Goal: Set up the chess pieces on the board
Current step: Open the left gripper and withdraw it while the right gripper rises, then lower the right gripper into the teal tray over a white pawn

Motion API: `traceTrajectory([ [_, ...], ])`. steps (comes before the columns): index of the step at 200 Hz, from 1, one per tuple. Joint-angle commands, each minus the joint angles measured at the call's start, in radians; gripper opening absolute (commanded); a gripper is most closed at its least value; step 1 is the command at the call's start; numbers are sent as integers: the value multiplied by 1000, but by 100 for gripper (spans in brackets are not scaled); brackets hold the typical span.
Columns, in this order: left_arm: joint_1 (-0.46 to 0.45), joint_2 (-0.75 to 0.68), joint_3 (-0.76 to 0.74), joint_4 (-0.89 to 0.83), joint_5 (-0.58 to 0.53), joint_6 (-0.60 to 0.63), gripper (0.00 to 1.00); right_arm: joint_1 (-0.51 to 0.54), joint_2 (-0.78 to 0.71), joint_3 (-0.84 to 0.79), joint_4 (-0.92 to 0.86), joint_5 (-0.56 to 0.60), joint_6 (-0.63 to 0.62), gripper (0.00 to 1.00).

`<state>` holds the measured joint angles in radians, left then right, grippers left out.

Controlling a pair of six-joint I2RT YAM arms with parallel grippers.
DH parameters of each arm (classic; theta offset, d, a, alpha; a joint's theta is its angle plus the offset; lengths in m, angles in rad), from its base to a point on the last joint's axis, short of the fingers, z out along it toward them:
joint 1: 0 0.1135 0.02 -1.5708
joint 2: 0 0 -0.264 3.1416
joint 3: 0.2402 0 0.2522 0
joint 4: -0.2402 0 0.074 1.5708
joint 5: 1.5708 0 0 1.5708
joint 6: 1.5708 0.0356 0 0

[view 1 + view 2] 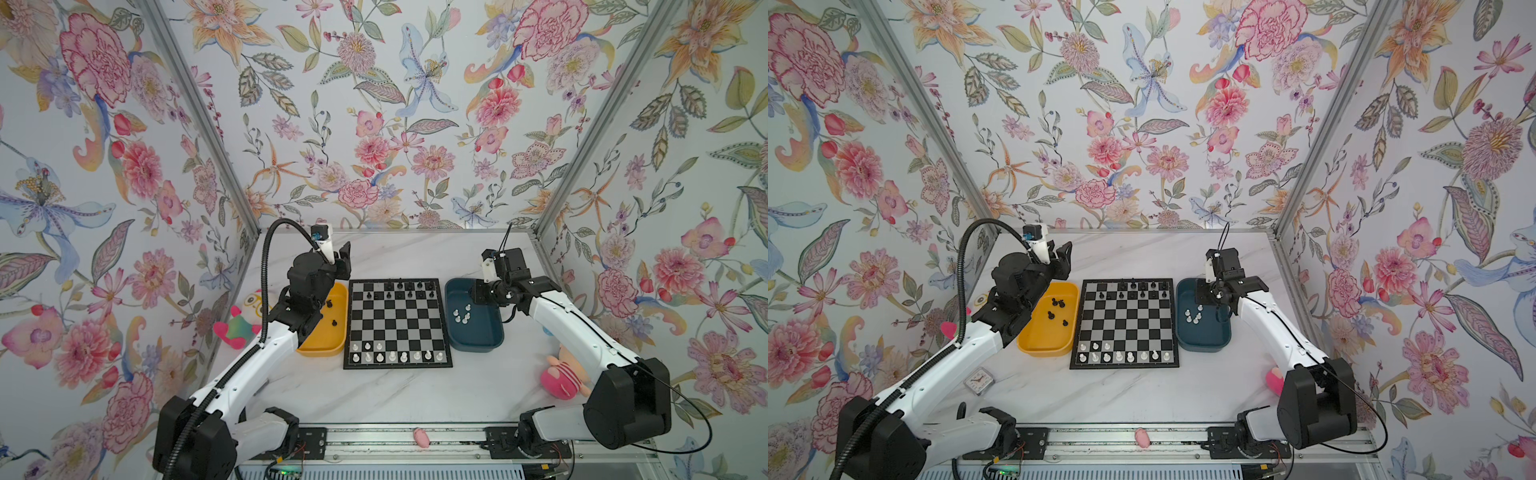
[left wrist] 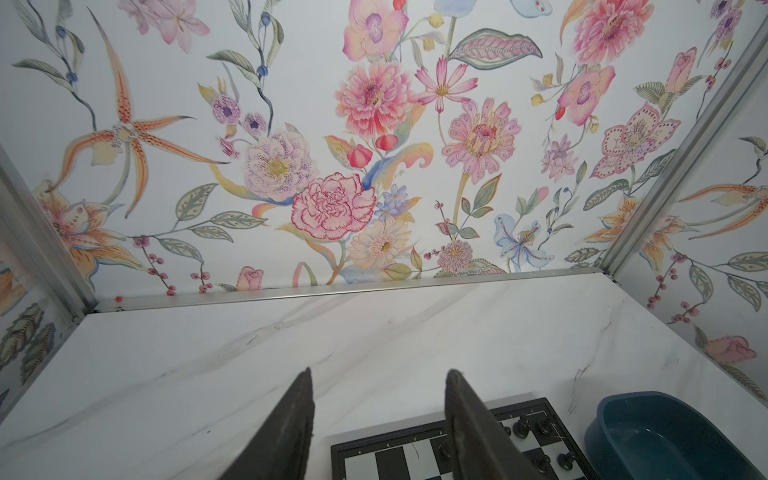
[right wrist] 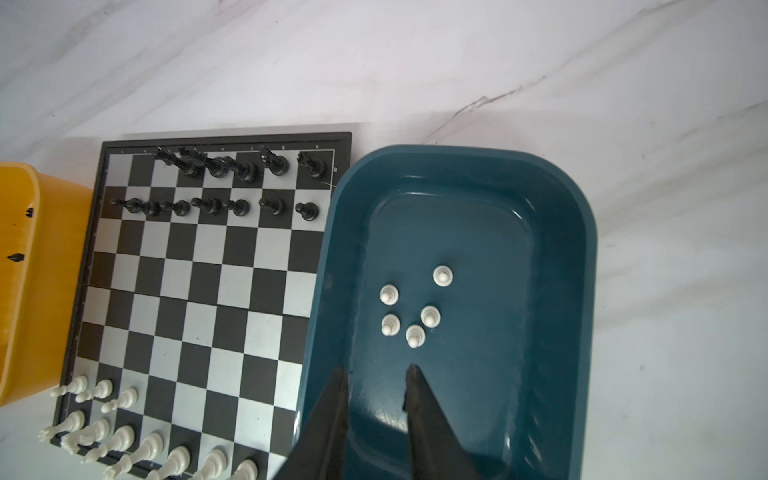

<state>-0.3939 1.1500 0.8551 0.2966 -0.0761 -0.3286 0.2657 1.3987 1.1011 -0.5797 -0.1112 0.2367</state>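
The board (image 1: 397, 328) lies mid-table. Black chess pieces (image 1: 399, 289) stand on its two far rows and white chess pieces (image 1: 395, 356) on its two near rows. My left gripper (image 2: 380, 372) is open and empty. It hangs raised (image 1: 343, 257) past the far end of the yellow tray (image 1: 1042, 340), which holds several loose black pieces (image 1: 1057, 309). My right gripper (image 3: 376, 370) is open by a narrow gap with nothing between its fingers. It hovers over the dark blue tray (image 3: 478, 216), just short of several white pawns (image 3: 409, 309) standing there.
A green-and-pink plush toy (image 1: 237, 328) lies left of the yellow tray and a pink plush toy (image 1: 561, 376) sits under my right arm. A small clock (image 1: 979, 380) rests front left. A small pink thing (image 1: 420, 437) lies on the front rail. Floral walls enclose three sides.
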Motion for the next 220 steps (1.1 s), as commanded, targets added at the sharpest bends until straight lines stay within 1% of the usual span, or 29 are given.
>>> traceTrajectory([
  [1, 42, -64, -87, 123, -22, 0, 56, -7, -5, 5, -53, 25, -19, 26],
  [30, 102, -108, -164, 158, 12, -37, 58, -10, 21, 3, -54, 32, -16, 26],
  [54, 122, -115, -187, 169, 23, -43, 59, -11, 61, 0, -54, 29, -19, 25],
  [90, 130, -94, -191, 187, 53, -52, 60, -17, 124, -1, -38, 46, -24, 24],
  [113, 130, -83, -189, 194, 63, -56, 59, -22, 163, 7, 1, 53, -28, 24],
  [150, 133, -76, -185, 190, 62, -50, 60, -27, 250, 49, 14, 59, -38, 23],
  [175, 136, -73, -184, 189, 59, -53, 60, -26, 302, 71, 16, 83, -40, 22],
  [220, 140, -47, -173, 187, 80, -62, 59, -27, 347, 97, 24, 103, -43, 22],
])
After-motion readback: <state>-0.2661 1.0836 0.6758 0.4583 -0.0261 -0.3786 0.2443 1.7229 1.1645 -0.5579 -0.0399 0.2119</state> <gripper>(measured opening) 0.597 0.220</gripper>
